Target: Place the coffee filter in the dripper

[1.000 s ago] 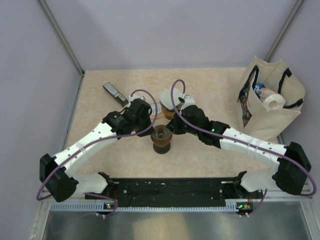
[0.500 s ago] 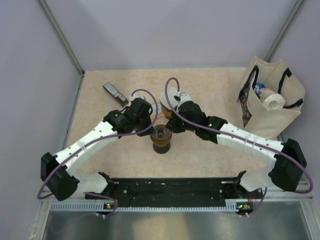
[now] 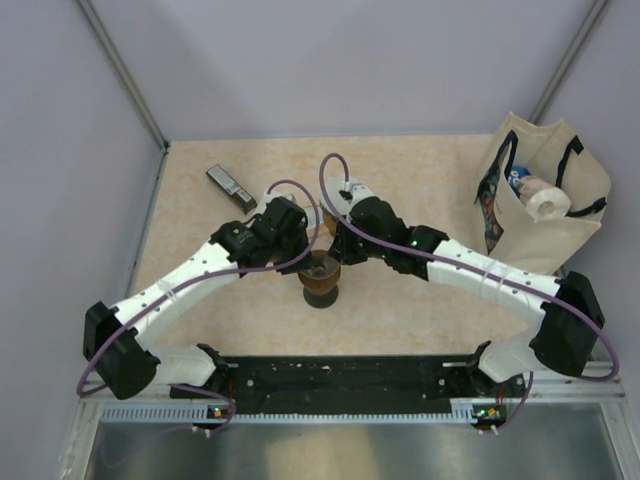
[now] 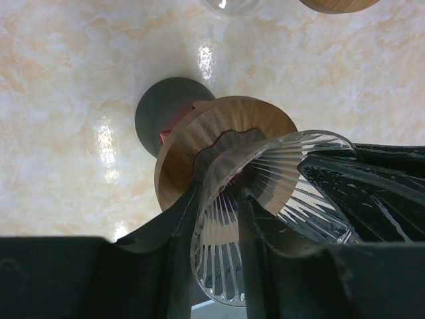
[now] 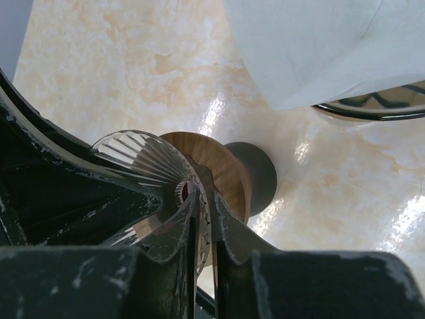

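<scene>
Looking down, it's a glossy beige marble-look tabletop (image 3: 420,170) boxed in by plain lavender walls (image 3: 60,150). Far left lies a small dark rectangular bar (image 3: 228,184). In the middle stands the clear ribbed cone dripper (image 4: 292,179) with its round wooden collar (image 4: 219,126) on a dark round base (image 4: 156,113). The left gripper (image 4: 218,232) straddles the cone's rim, jaws partly apart; can't tell if it's actually clamping. The right gripper (image 5: 204,226) has narrow jaws pinching the rim. The white paper coffee filter (image 5: 312,46) sits beyond the dripper, over a dark-rimmed round thing (image 5: 372,109). Far right, a cream fabric tote bag (image 3: 560,235) holds a white paper roll (image 3: 548,200).
</scene>
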{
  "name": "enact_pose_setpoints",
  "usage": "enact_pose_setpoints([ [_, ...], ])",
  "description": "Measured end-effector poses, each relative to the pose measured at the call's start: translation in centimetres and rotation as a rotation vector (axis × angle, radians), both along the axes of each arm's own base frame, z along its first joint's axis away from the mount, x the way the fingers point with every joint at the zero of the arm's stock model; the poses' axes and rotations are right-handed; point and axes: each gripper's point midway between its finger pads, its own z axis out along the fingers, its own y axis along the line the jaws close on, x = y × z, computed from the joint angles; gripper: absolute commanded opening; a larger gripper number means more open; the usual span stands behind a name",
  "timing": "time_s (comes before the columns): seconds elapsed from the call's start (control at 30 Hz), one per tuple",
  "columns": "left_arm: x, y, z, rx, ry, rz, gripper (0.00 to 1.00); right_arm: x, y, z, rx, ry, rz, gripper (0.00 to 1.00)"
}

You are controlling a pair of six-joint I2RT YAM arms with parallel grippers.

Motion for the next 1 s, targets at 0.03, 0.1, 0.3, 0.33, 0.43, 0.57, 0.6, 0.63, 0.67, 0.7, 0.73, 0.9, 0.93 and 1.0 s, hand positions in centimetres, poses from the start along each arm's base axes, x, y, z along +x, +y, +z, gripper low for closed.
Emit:
enact_pose_setpoints([
  [0.03,0.0,0.0,0.0,-0.002,-0.002,-0.001,0.43,0.0,0.0,0.0,-0.005,0.002,0.003,0.17],
  [0.1,0.1,-0.2,0.3,-0.009,-0.014,-0.006,0.50,-0.2,0.0,-0.3,-0.017,0.012,0.010,0.22],
  [0.3,0.3,0.1,1.2,-0.015,-0.056,-0.001,0.66,-0.8,-0.2,-1.3,-0.058,0.048,0.025,0.29],
  [0.33,0.3,0.2,1.4,-0.014,-0.066,0.000,0.66,-0.8,-0.3,-1.4,-0.064,0.052,0.026,0.31],
  [0.43,0.5,0.6,2.0,-0.013,-0.093,0.009,0.72,-0.8,-0.3,-1.5,-0.079,0.062,0.027,0.35],
  [0.57,0.5,1.0,2.9,-0.020,-0.130,0.013,0.85,-0.9,-0.4,-1.0,-0.088,0.065,0.030,0.47],
  [0.6,0.5,1.1,3.1,-0.022,-0.139,0.015,0.89,-0.8,-0.3,-0.7,-0.086,0.061,0.031,0.49],
  [0.63,0.6,1.2,3.4,-0.024,-0.148,0.017,0.95,-0.8,-0.2,-0.4,-0.082,0.057,0.033,0.51],
  [0.67,0.6,1.3,3.7,-0.027,-0.159,0.019,0.99,-0.7,-0.1,-0.1,-0.077,0.052,0.032,0.53],
  [0.7,0.6,1.4,3.9,-0.028,-0.169,0.018,0.99,-0.6,0.0,0.3,-0.071,0.046,0.033,0.56],
  [0.73,0.6,1.5,4.2,-0.031,-0.182,0.021,0.99,-0.5,0.1,0.6,-0.066,0.040,0.034,0.64],
  [0.9,0.6,2.9,6.7,-0.052,-0.277,0.050,0.99,-0.1,0.3,1.7,-0.057,0.015,0.029,0.97],
  [0.93,0.6,3.3,7.2,-0.056,-0.296,0.059,0.99,0.1,0.1,1.9,-0.060,0.003,0.024,0.99],
  [1.0,0.6,4.5,8.5,-0.054,-0.351,0.095,0.99,0.3,-0.2,2.3,-0.064,-0.017,0.013,0.99],
])
